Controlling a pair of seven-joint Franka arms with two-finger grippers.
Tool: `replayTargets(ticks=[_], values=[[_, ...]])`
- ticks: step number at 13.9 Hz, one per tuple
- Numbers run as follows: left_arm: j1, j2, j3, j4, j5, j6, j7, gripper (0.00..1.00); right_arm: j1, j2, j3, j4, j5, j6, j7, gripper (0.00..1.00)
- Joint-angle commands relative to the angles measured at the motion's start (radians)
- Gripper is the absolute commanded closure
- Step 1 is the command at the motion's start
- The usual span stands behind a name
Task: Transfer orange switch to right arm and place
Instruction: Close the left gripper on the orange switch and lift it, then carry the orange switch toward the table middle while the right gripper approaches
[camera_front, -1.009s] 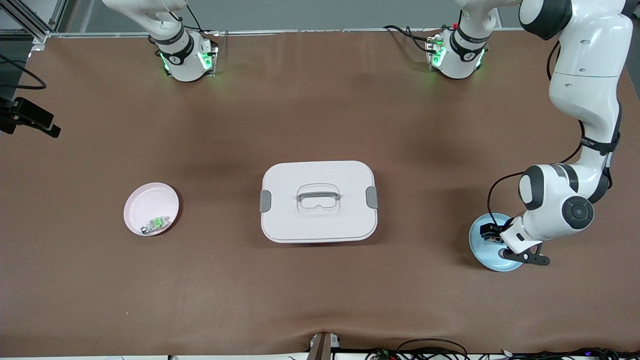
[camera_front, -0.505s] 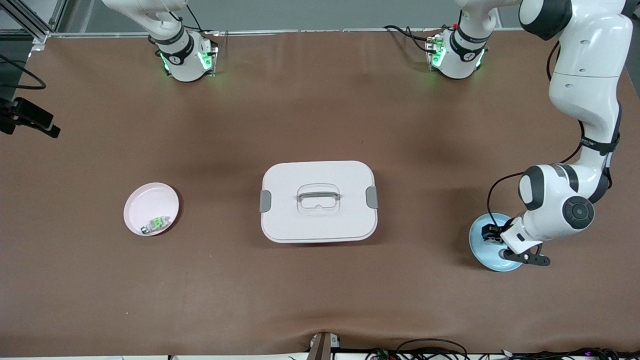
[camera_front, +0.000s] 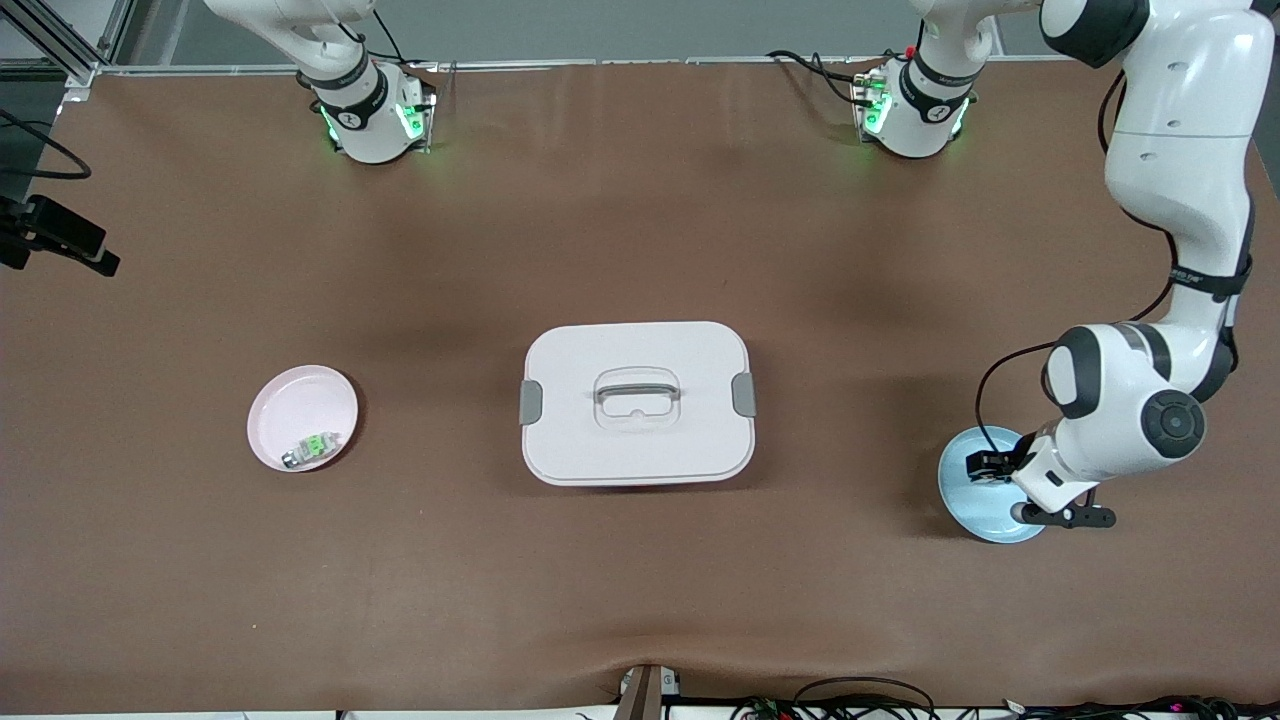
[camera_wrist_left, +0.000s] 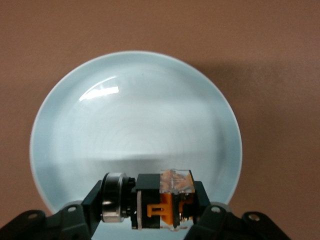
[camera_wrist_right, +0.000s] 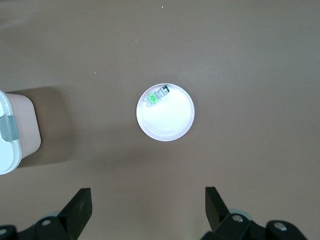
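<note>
My left gripper (camera_wrist_left: 150, 206) is shut on the orange switch (camera_wrist_left: 172, 202), a small black block with an orange face and a silver cap at one end. It holds the switch just above the pale blue plate (camera_wrist_left: 135, 115). In the front view the left gripper (camera_front: 988, 468) is over that blue plate (camera_front: 962, 500) at the left arm's end of the table. My right gripper (camera_wrist_right: 148, 202) is open and empty, high over bare table, and shows at the left edge of the front view.
A white lidded box (camera_front: 637, 400) with a handle sits mid-table; its corner shows in the right wrist view (camera_wrist_right: 10, 132). A pink plate (camera_front: 295, 400) at the right arm's end holds a green-faced switch (camera_front: 315, 444), which also shows in the right wrist view (camera_wrist_right: 156, 96).
The left arm has shifted slightly toward its own end of the table with the orange switch held. The right arm has not visibly moved.
</note>
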Motion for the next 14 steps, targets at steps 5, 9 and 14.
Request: replayTargets(ticks=[5,9,14], values=[[0.008,-0.201,-0.001,-0.012,-0.124,-0.279,-0.175,0.57,-0.016,0.002,-0.008,0.004,0.004,0.04,-0.008,0.0],[0.041,-0.307,-0.001,-0.007,-0.309,-0.411,-0.482,0.57,-0.007,0.005,-0.003,0.004,-0.01,0.038,-0.009,0.0],[0.033,-0.427,-0.029,-0.007,-0.493,-0.517,-0.693,0.57,-0.011,0.019,-0.003,0.004,-0.008,0.04,-0.015,0.0]])
